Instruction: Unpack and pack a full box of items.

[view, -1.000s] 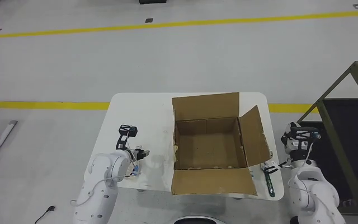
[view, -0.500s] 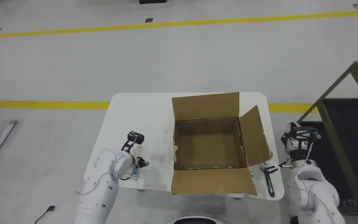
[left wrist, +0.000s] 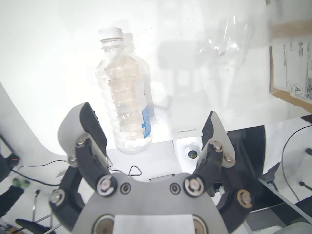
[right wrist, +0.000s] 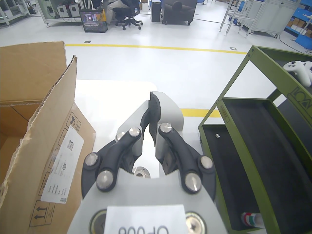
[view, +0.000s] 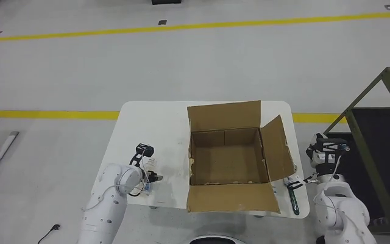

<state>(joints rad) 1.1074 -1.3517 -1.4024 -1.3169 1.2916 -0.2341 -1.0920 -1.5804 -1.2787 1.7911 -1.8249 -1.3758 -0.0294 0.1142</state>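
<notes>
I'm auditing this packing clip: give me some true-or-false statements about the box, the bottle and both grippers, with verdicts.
1. The cardboard box stands open with nothing inside. True.
2. The left gripper is clamped on the bottle. False: its fingers are spread wide and do not touch the bottle.
3. The right gripper is shut and empty. True.
4. The bottle has no cap. False: a white cap is on it.

From high above we are looking down on the table (view: pixel 152 122); our left wrist camera is peering closely at its top, our right facing outward past the box (right wrist: pixel 31 86), shared with overhead.
</notes>
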